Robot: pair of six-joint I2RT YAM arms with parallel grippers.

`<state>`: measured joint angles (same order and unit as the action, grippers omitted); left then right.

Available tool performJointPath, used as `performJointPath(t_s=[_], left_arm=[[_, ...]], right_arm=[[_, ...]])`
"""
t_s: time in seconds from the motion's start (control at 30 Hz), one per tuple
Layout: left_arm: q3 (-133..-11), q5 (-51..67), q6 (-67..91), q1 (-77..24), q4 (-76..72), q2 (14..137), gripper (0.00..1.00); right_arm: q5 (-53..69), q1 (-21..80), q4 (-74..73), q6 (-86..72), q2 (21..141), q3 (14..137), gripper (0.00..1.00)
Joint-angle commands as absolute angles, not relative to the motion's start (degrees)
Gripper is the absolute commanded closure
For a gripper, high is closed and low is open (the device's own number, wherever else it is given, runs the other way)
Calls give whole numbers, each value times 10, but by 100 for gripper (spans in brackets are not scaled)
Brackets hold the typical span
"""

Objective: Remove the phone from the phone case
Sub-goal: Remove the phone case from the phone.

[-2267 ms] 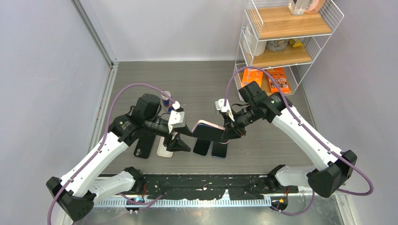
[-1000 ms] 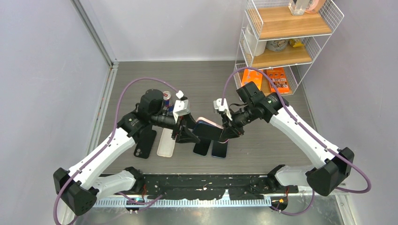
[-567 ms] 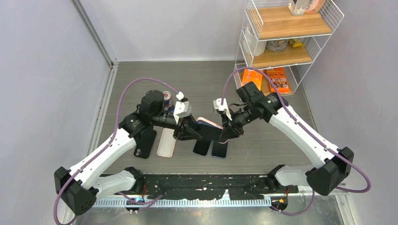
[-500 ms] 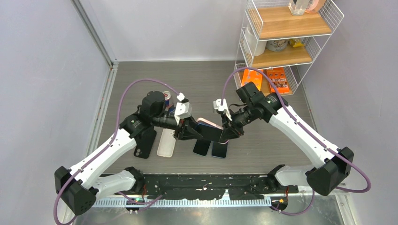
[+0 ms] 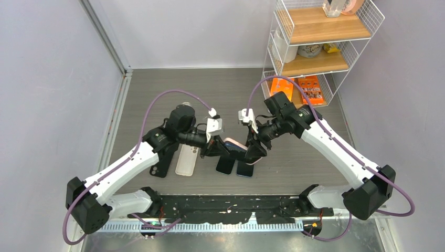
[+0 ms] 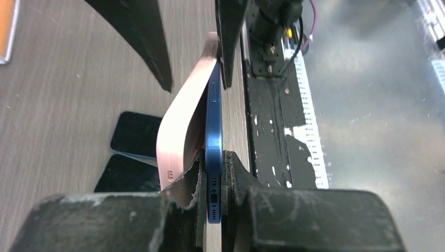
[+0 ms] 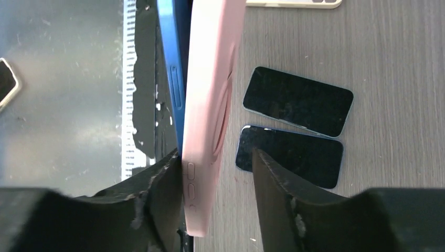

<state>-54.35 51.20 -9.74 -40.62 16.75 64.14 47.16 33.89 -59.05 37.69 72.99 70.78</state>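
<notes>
I see left pincer (image 6: 212, 173) clamped on blue metal-edged phone (image 6: 213, 121), bottom end; right pincer (image 7: 215, 157) jaws parted, loose around pink silicone case (image 7: 212, 105).

Top cam: high behind near edge, looks down on whole grey wood-grain table (image 5: 225, 89). Wrist cams: close-up, facing each other. All share blue slab phone (image 6: 213, 131), pink soft case (image 6: 181, 131), two dark flat phones (image 7: 297, 101).

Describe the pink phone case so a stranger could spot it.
Over the near middle of the grey wood-grain table, the left gripper and right gripper meet. Between them, on edge, is a pale pink soft phone case, partly peeled off a blue phone. Unlike the two dark phones lying flat below, it is pink and airborne.
</notes>
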Motion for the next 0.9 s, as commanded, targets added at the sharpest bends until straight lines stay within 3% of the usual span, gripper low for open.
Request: performJointPath(t_s=[0.0,0.17,0.47,0.87], left_arm=[[-571,478,-176,-424,208,636,100],[-564,464,-202,-425,217,618,100],[-575,415,-212,-432,226,617,100],[-585,394,-193,-441,215,628,100]], right_arm=[[480,338,-511,332,694,721,42],[454,338,-501,309,681,746,34],[480,338,-445,246,714,810,37],[494,355,-364,180,760,795,38]])
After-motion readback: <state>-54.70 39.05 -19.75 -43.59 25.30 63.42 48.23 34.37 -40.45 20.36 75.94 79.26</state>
